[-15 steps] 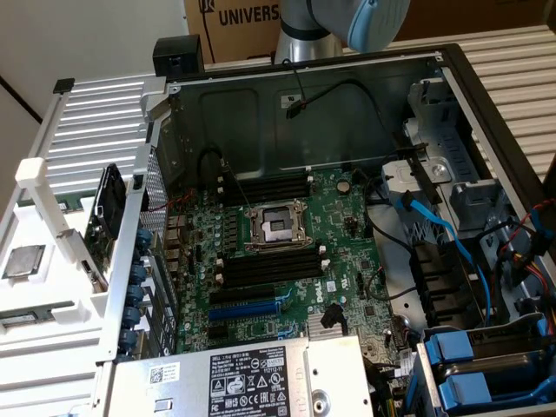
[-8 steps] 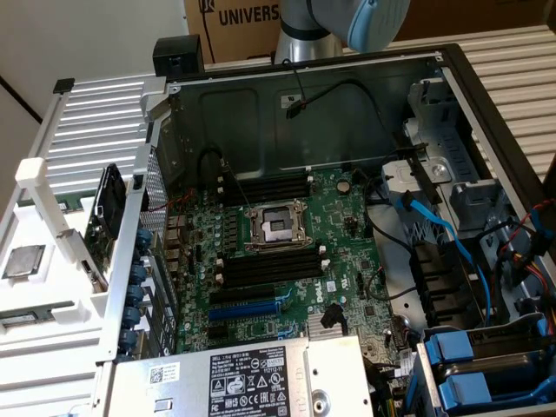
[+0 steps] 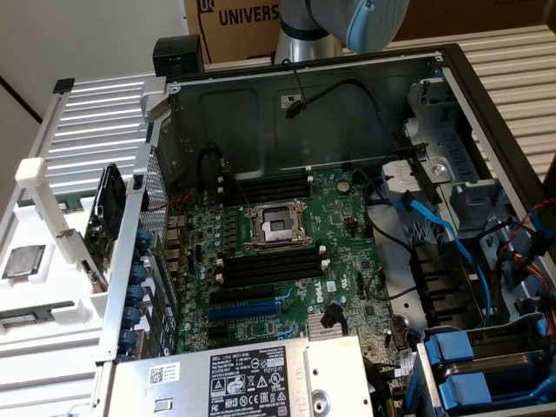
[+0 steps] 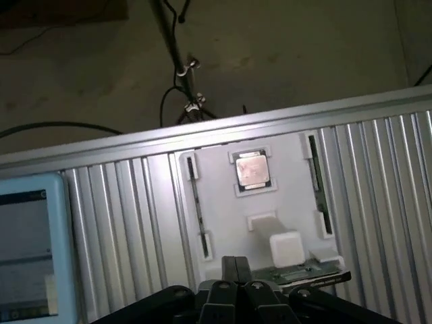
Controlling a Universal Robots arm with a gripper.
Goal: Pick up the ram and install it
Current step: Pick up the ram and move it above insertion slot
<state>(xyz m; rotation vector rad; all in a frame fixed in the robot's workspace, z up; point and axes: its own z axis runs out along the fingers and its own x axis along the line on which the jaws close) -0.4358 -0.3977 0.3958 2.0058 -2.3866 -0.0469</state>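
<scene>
From the wrist, the closed claw (image 4: 235, 270) faces the white tray (image 4: 217, 202).

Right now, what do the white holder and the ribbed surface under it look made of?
The white holder looks like matte plastic: moulded-looking slots and blocks. The ribbed surface is probably aluminium, silver-grey with a dull sheen and straight extruded-looking grooves.

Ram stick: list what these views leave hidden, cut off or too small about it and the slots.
1. Long dark-green ram stick, wrist view: partly covered by the white plastic blocks at its ends; its markings cannot be read.
2. Long black memory slots on the green motherboard, exterior view: too small to tell how their white end clips stand.
3. Grey-and-blue robot arm, exterior view: cut off by the top edge.
</scene>
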